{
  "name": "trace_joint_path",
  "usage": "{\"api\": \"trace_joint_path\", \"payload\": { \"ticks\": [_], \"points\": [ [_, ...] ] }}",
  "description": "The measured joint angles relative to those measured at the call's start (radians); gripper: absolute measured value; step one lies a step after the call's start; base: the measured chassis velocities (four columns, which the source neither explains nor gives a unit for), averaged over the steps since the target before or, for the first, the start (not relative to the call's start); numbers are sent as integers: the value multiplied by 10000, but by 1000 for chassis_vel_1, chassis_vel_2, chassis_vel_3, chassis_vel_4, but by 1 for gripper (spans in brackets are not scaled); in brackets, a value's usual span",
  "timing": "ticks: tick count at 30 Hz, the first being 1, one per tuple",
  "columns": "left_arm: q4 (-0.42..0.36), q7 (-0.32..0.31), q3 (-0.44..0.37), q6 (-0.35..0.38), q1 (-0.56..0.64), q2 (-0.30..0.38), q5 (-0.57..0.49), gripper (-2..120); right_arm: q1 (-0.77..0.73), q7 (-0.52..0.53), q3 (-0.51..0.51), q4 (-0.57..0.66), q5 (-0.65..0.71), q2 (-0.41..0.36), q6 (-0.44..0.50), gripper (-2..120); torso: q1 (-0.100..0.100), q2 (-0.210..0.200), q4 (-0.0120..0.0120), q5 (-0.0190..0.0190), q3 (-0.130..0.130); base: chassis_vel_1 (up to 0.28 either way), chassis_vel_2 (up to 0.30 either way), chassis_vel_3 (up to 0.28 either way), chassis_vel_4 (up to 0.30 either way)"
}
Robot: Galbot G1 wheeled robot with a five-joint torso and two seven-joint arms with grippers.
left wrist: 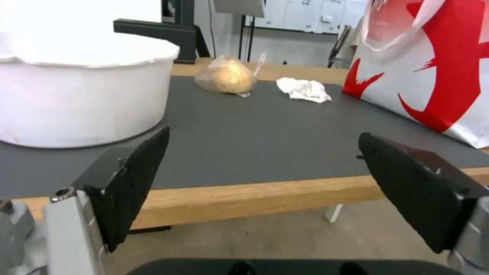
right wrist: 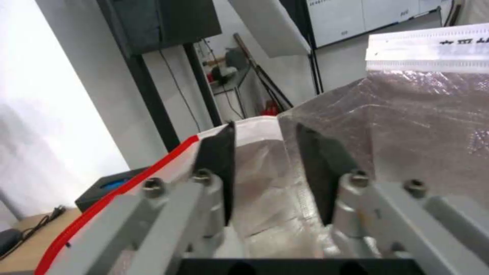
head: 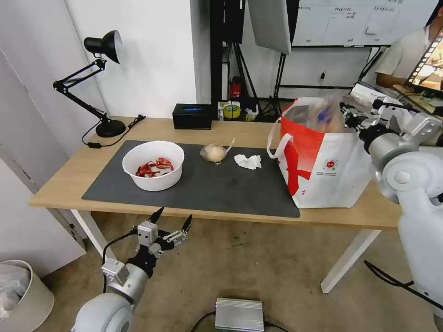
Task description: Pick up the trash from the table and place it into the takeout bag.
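On the table [head: 64,186], a dark grey mat [head: 221,191] holds the trash. A white bowl [head: 153,165] [left wrist: 76,95] with red scraps stands at the mat's left. Behind the middle lie a clear bag with a beige lump [head: 213,152] [left wrist: 227,76] and a crumpled tissue [head: 248,161] [left wrist: 305,89]. The takeout bag [head: 323,170] [left wrist: 433,76] stands upright at the right end, clear plastic showing in its mouth. My right gripper [head: 345,115] [right wrist: 266,130] hovers open over that mouth, above the foil lining [right wrist: 407,133], holding nothing. My left gripper [head: 174,219] [left wrist: 262,152] hangs open just in front of the table's front edge.
A black desk lamp [head: 99,78] stands at the back left corner and a black box [head: 192,115] at the back edge. On the floor are a white bin [head: 18,295] at the left and a silver box [head: 239,314] in front.
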Motion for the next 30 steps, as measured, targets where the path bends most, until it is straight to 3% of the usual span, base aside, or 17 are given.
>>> {"api": "trace_joint_path", "payload": {
  "ticks": [3, 8, 11, 15, 24, 30],
  "points": [
    [-40, -3, -18, 6, 9, -1, 1, 100, -5, -5, -6, 50, 30, 29, -10, 51, 0, 0, 0, 0, 0, 0, 0, 0, 0],
    [-66, -4, -77, 9, 23, -1, 1, 100, 1, -110, -24, 142, 167, 12, 17, 64, 0, 0, 0, 1, 0, 0, 0, 0, 0],
    [-68, -6, -110, -17, 47, -11, 37, 100, -119, -482, -273, 343, 340, -340, 478, 81, 0, 0, 0, 0, 0, 0, 0, 0, 0],
    [-65, -6, -117, -58, 58, -74, 74, 100, -277, -895, -361, 704, 455, -525, 806, 93, 0, 0, 0, 0, 0, 0, 0, 0, 0],
    [-6, -5, -180, -303, 96, -138, 102, 100, -1384, -2285, -546, 1698, 470, -904, 1786, 100, 0, 0, 0, 0, 0, 0, 0, 0, 0],
    [84, 1, -329, -558, 169, -259, 247, 100, -2940, -3754, -602, 2468, -733, -1044, 2626, 100, 0, 0, 0, 1, -1, 0, 0, 0, 0]
  ]
}}
